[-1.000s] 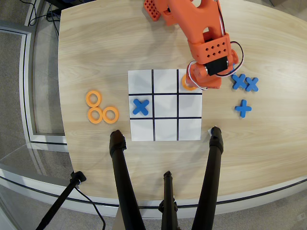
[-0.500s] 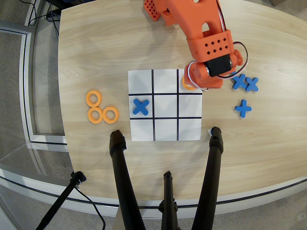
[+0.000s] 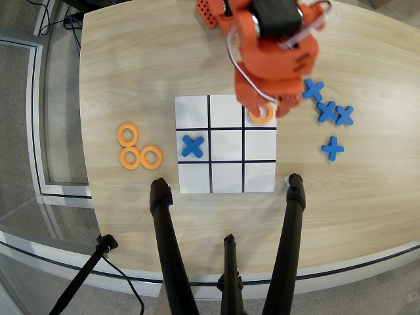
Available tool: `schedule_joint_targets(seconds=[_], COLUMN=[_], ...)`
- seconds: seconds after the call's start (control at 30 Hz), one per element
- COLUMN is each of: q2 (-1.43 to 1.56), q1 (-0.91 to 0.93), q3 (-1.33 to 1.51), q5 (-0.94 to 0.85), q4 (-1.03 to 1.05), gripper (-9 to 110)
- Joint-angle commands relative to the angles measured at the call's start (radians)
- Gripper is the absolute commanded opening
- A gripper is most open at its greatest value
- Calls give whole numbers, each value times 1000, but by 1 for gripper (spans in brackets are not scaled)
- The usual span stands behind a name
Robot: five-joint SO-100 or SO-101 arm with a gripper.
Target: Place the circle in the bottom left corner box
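In the overhead view the orange arm reaches down from the top, and its gripper [image 3: 264, 107] hangs over the upper-right cell [image 3: 250, 124] of the black-lined 3x3 paper grid [image 3: 226, 177]. An orange ring [image 3: 262, 117] shows in that cell, its upper part hidden under the gripper. I cannot tell whether the fingers still hold it or whether it lies flat on the paper. Three more orange rings [image 3: 130, 158] lie in a cluster on the table left of the grid. A blue cross [image 3: 192, 146] sits in the grid's middle-left cell.
Several blue crosses [image 3: 327, 110] lie on the wooden table right of the grid. Black tripod legs [image 3: 168, 243] rise from the table's front edge, just below the grid. The arm's base [image 3: 209, 13] stands at the far edge.
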Motion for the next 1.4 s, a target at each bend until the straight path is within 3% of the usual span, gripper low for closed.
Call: schedule_joint_targets(seconds=[0.0, 0.4, 0.5, 0.87, 0.97, 1.13, 1.37], q2=[268, 854, 931, 951, 951, 991, 989], q1=[38, 189, 224, 341, 526, 1195, 1825], q3=[198, 844, 948, 966, 966, 966, 966], q5=[-61, -235, -250, -265, -284, -276, -276], q4=[-3, -12, -14, 103, 97, 87, 103], gripper=[11, 10, 2, 0, 0, 0, 0])
